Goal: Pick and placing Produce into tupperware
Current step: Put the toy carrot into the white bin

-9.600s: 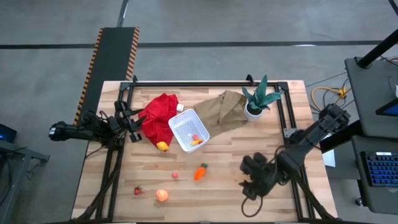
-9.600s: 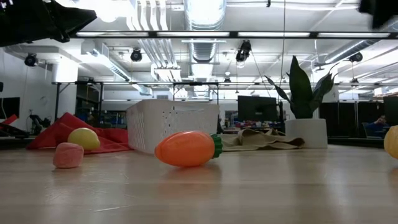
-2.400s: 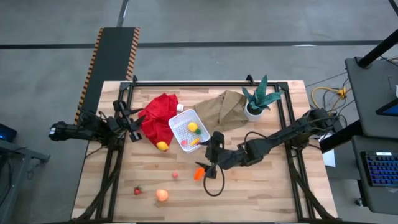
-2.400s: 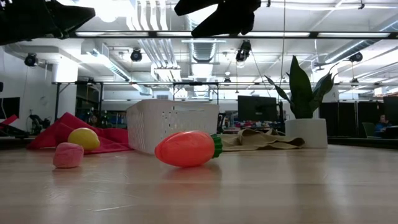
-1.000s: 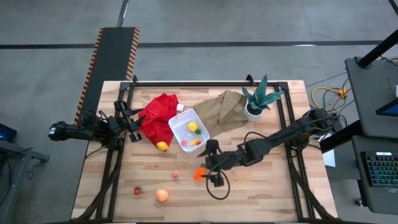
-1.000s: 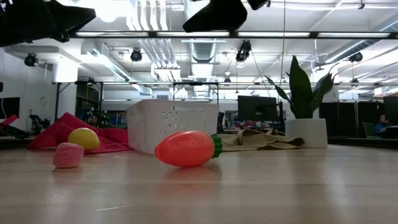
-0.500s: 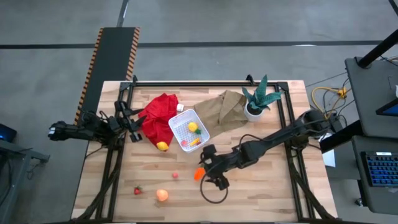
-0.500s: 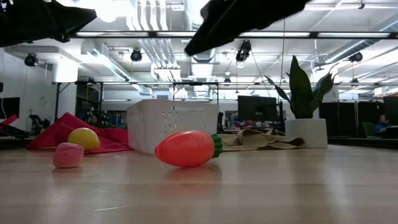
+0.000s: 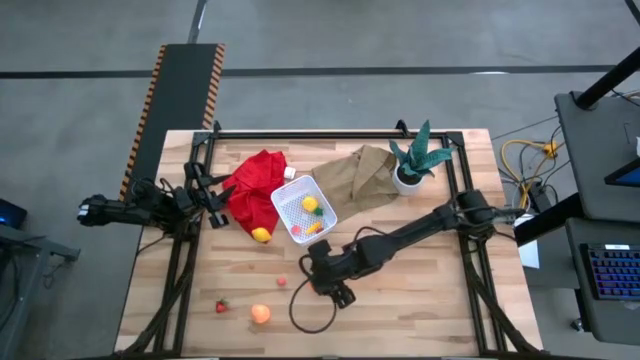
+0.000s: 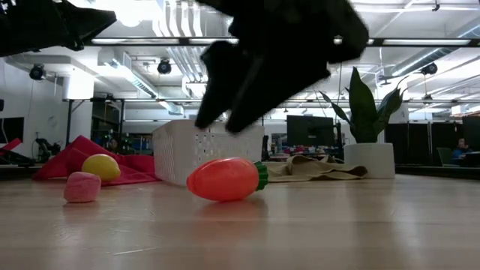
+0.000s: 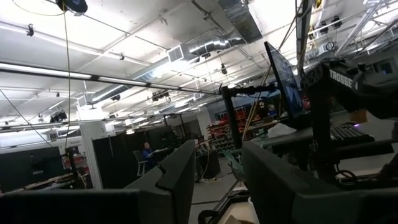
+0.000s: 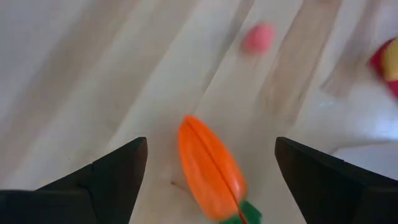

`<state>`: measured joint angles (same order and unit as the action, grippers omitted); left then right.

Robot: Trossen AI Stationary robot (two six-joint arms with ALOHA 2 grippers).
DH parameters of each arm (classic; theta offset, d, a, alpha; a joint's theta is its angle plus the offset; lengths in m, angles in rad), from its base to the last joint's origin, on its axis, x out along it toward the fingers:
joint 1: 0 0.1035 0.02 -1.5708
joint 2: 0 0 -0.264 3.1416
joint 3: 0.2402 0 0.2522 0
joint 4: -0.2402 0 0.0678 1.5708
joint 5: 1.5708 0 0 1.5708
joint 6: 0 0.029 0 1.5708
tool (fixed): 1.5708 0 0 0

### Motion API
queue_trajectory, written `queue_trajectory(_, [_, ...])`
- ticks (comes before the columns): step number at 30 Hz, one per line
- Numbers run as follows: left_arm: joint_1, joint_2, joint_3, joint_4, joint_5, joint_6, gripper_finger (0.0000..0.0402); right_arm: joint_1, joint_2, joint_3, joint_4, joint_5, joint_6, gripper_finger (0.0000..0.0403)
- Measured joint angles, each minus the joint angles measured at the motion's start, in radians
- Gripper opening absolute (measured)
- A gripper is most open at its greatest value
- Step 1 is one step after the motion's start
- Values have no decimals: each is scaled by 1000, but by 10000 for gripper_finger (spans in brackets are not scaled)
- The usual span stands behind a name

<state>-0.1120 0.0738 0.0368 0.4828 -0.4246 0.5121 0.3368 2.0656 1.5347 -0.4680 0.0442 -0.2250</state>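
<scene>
High view: my right gripper [image 9: 322,275] is stretched out over the middle of the worktop [image 9: 420,300], hovering right above where the carrot lies; my arm hides the carrot here. The tupperware [image 9: 302,213] sits behind it, beside the red cloth [image 9: 252,188], with a pineapple [image 9: 310,204] and other pieces already inside. A lemon [image 9: 261,235] rests at the cloth's edge, a pink piece [image 9: 282,282], a red berry [image 9: 221,306] and a peach-orange ball [image 9: 260,314] lie loose on the wood nearer the front. My left gripper [image 9: 215,195] waits at the left edge, off to the side of the cloth.

Low view: the carrot [image 10: 227,178] lies on its side, green top toward the plant. My right gripper is the dark mass just above it, not touching it yet.

Left wrist view: my left gripper's [image 11: 214,180] fingers stand apart, nothing between them; only the room shows.

Right wrist view: my right gripper [image 12: 210,163] is wide open and empty, the carrot [image 12: 209,167] centred between the fingers, lying roughly along the gap, not across it.

Step in hand, I judge: grasp the carrot. To do it well, come straight down, keep the thick orange body mid-gap, close across its width, not on the tapered tip or green top, where it could squirt out. Stop short of scraping the worktop.
</scene>
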Motion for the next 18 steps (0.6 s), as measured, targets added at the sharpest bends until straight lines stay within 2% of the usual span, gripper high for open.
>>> queue_trajectory(9, [0,0,0,1,0,0,118,-31,91,48,-59,-1,-18,327])
queue_trajectory(18, [0,0,0,4,0,1,118,-39,99,44,-90,-26,-22,327])
